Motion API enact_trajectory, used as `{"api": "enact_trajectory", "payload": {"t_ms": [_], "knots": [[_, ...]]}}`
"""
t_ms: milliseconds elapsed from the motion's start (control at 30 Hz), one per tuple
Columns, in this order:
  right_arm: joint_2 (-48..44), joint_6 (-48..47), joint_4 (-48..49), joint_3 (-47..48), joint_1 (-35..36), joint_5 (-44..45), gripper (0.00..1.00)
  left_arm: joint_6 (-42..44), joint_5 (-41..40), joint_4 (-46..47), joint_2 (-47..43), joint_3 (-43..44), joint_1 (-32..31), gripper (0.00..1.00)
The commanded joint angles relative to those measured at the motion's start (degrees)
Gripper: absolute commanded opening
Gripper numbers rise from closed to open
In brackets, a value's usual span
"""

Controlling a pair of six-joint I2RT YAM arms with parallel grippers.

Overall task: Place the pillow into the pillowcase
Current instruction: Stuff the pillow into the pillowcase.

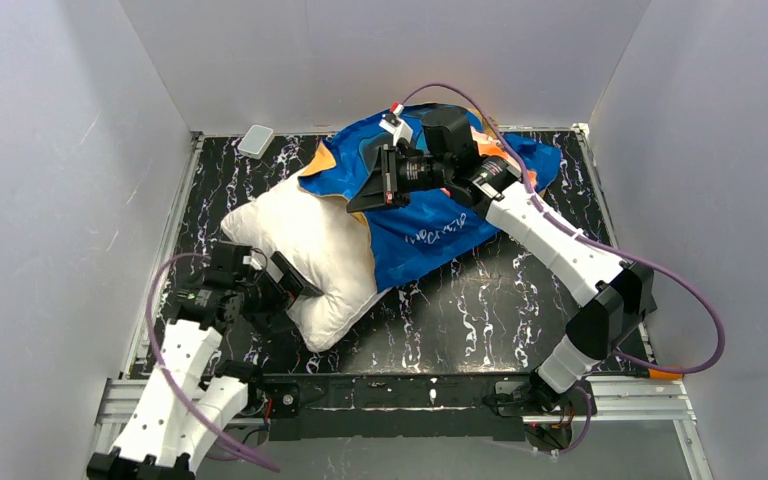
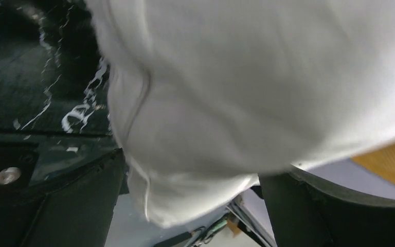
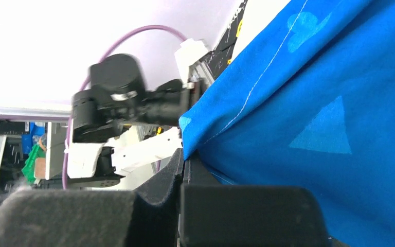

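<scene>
While holding pillowcase (image 1: 438,228) mouth up w/ R end effector (image 1: 365,198) pinched shut on its hem, push pillow (image 1: 305,255) far-right along its long axis; lies partly in, near-left corner loose btwn jaws of wide-open L end effector (image 1: 300,283).

White lettering (image 1: 428,236) printed on the blue pillowcase (image 1: 470,205) is too small and creased to read.

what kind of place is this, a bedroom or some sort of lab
Probably a robot lab test cell, not a home: plain grey panel walls box in a black marbled table, and the left arm and right arm are bolted to a metal rail at its near edge.
</scene>
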Motion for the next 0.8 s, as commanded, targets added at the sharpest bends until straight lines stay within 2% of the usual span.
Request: {"api": "enact_trajectory", "payload": {"t_ms": [0, 67, 167, 233, 367, 433, 533, 567, 667, 733, 767], "knots": [[0.5, -1.4, 5.1, 3.2, 0.3, -6.2, 0.01, -6.3, 10.6, 27.4, 1.5, -11.2, 2.4, 0.96], [1.1, -3.1, 2.8, 5.2, 0.3, -7.0, 0.01, -11.9, 12.4, 42.5, 5.5, -14.7, 2.3, 0.90], [0.5, -4.8, 4.4, 7.0, 0.3, -8.9, 0.01, -16.0, 15.2, 59.8, 15.6, -13.4, 0.0, 0.65], [0.1, -5.0, 5.3, 8.0, 0.4, -9.6, 0.01, -13.7, 14.4, 60.4, 23.0, -5.8, -3.7, 0.51], [0.4, -5.1, 5.2, 8.5, 2.8, -11.2, 0.01, -12.7, 11.1, 61.0, 34.8, 11.4, -12.2, 0.32], [0.4, -4.4, 6.5, 9.3, 5.6, -11.4, 0.01, -14.4, 9.0, 63.7, 39.8, 16.4, -15.7, 0.22], [0.4, -1.6, 11.4, 10.6, 11.3, -12.2, 0.01, -15.7, 10.7, 66.2, 46.0, 23.9, -17.9, 0.03], [0.2, 0.6, 15.6, 10.2, 13.0, -12.6, 0.01, -15.9, 10.7, 66.4, 47.5, 25.9, -18.5, 0.00], [-0.8, 6.9, 25.8, 6.9, 15.9, -13.2, 0.01, -16.1, 10.4, 66.8, 49.7, 30.0, -20.2, 0.00], [-1.7, 5.0, 22.9, 4.9, 15.6, -11.8, 0.01, -16.0, 9.9, 66.8, 49.2, 30.0, -21.0, 0.00], [-1.9, 1.8, 17.5, 4.9, 15.1, -10.0, 0.01, -16.1, 9.1, 66.8, 48.1, 28.7, -21.1, 0.00]]}}
